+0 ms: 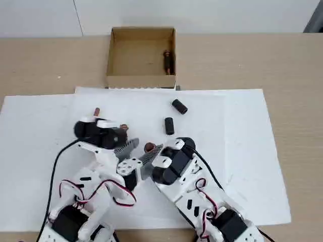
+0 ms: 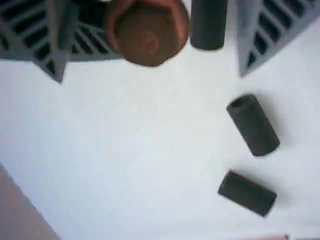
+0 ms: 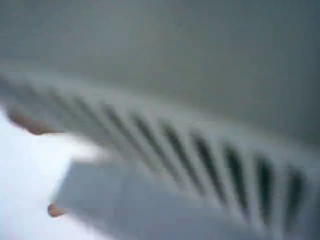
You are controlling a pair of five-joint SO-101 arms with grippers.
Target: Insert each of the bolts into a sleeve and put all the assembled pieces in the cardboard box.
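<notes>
On the white sheet, the left tool gapes wide around a bolt and a sleeve, gripping neither, while the right tool sits tight beside it, its grip impossible to judge. Closing in such a crush could knock the bolt aside, sending it rolling toward the nearer loose sleeve beyond, far from the cardboard box.

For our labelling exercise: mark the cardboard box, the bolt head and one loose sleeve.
cardboard box [image 1: 141, 81]: high view, front wall.
bolt head [image 2: 147, 32]: left wrist view, flat face.
loose sleeve [image 2: 252, 125]: left wrist view, curved side.
</notes>
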